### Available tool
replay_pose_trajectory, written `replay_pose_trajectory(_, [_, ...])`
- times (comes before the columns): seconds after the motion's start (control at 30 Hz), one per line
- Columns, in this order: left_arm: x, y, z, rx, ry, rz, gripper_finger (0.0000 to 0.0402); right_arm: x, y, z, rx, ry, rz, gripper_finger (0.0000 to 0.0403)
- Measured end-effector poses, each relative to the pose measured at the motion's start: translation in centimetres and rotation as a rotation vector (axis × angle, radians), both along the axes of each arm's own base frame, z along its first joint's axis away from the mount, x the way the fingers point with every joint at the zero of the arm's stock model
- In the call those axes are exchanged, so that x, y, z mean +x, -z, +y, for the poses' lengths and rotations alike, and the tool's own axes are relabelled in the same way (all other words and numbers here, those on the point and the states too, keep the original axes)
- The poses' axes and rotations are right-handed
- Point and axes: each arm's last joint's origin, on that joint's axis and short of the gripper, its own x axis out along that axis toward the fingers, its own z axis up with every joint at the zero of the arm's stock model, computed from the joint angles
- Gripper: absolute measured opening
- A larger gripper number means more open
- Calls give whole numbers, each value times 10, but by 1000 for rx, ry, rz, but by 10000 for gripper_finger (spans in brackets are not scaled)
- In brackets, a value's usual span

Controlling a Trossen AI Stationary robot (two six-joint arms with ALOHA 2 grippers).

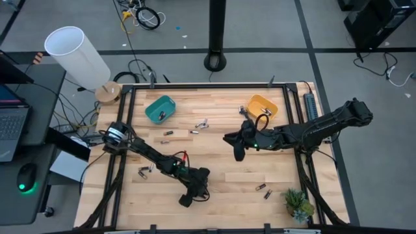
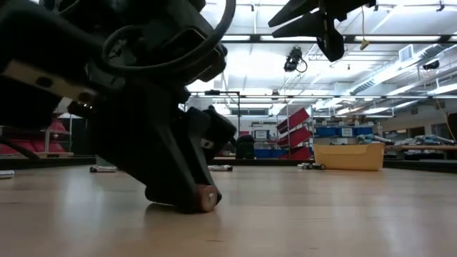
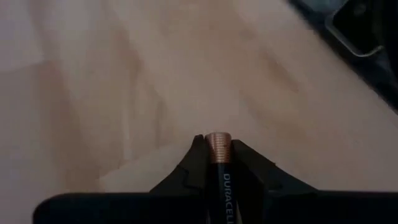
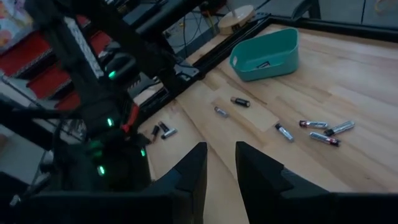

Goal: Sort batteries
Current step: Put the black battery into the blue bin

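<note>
My left gripper (image 1: 186, 200) is low over the wooden table near its near edge, shut on a black and copper battery (image 3: 217, 149). In the low view, its tip (image 2: 189, 203) is at the tabletop. My right gripper (image 1: 238, 154) hangs open above the table's middle (image 4: 221, 165), touching nothing. Loose batteries lie flat on the wood: a cluster (image 1: 201, 123) between the bins, two (image 1: 168, 133) nearer the teal bin, three on the left, and two (image 1: 263, 191) near the right front. The teal bin (image 1: 160, 108) holds a battery. The orange bin (image 1: 262, 107) stands to the right of it. My left gripper pinches the battery between its two fingers (image 3: 196, 158), and the battery lies along them. Its copper end (image 3: 217, 144) sticks out just past the fingertips. The fingers slant down toward the table, and the copper end (image 2: 207, 198) is at the tabletop.
A black frame rail (image 1: 214, 84) borders the table. A small plant (image 1: 298, 203) stands at the near right corner, a power strip (image 1: 311, 107) lies along the right edge, and a white lamp (image 1: 78, 55) is past the far left corner. Bare wood (image 1: 227, 175) lies between the grippers.
</note>
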Motion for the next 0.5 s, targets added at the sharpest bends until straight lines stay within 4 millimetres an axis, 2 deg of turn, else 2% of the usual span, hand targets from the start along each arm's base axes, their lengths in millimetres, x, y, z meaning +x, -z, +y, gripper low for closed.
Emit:
replay_pose_trajectory(0.1, [-2, -12, 9, 78, -126, -12, 54, -5, -4, -1, -23, -9, 9, 93])
replay_pose_trajectory(0.23, [-6, -35, 30, 118, -268, -18, 54, -18, -22, -6, -107, -2, -46, 93])
replay_pose_trajectory(0.33, [-15, -49, 53, 132, -372, -20, 54, -32, -38, -13, -196, 11, -86, 91])
replay_pose_trajectory(0.5, [-24, -86, 101, 115, -540, -136, 54, -59, -56, -32, -280, 80, -79, 81])
